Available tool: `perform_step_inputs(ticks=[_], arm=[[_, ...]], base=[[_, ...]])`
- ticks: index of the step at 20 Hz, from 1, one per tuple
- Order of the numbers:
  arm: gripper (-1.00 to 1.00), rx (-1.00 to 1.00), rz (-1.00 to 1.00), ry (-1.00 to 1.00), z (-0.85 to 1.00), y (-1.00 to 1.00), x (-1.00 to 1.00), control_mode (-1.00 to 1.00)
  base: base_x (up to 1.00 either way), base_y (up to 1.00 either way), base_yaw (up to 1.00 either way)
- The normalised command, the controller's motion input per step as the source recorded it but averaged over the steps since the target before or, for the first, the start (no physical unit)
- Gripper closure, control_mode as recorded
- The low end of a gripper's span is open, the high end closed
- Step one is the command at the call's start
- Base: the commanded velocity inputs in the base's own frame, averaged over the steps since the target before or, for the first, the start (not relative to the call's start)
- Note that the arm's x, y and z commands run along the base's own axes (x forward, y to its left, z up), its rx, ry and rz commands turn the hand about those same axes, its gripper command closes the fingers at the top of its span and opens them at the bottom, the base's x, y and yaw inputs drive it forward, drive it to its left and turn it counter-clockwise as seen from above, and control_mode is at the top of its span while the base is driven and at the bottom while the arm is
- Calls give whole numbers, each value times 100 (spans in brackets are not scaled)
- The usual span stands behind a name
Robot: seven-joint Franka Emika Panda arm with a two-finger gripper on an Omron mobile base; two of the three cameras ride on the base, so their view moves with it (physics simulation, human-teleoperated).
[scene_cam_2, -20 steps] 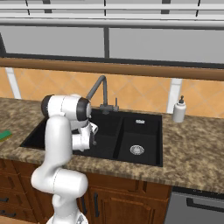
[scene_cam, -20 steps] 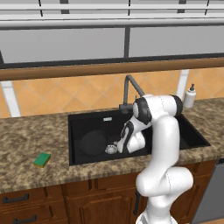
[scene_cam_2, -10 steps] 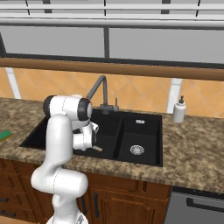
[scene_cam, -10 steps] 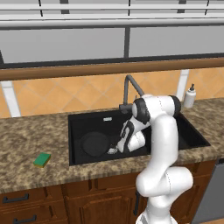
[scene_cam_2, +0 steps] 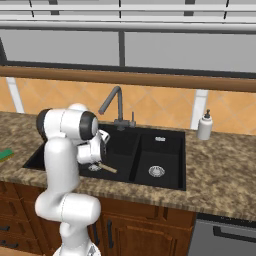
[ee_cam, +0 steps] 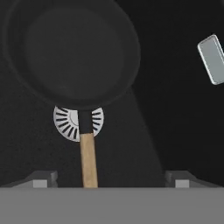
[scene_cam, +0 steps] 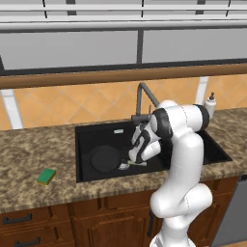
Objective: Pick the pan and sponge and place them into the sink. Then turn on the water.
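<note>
The pan (ee_cam: 72,52) lies in the wide basin of the sink (scene_cam: 96,135), left of centre in the left base view, so that step looks done. The end effector (ee_cam: 109,177) stands wide apart, astride the wooden handle, gripping nothing. The sponge (scene_cam: 47,176) sits on the counter (scene_cam: 29,159) at lower left, unplaced; no water runs from the faucet (scene_cam: 142,99).

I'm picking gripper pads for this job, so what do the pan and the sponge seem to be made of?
The pan looks like dark matte metal, perhaps nonstick coated: its round bowl is evenly black with no shine. Its handle looks like bare light wood, tan with a dull finish. The sponge on the counter looks like soft foam with a green scouring top; its texture is too small to confirm.
</note>
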Motion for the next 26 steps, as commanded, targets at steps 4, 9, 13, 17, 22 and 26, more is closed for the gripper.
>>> perform_step_inputs(ticks=[4, 9, 13, 17, 22, 26], arm=[[-100, 0, -13, 0, 97, 53, 0, -100], [-100, 0, -17, 5, 89, 58, -2, -100], [-100, 0, -27, 1, 57, 59, -23, -100], [-100, 1, -34, 0, 51, 54, -32, -100], [-100, 8, -38, 7, 40, 42, -59, -100], [-100, 16, -43, 8, 28, 23, -81, -100]], base=[[0, 0, 0], [0, 0, 0], [0, 0, 0], [0, 0, 0], [0, 0, 0], [0, 0, 0]])
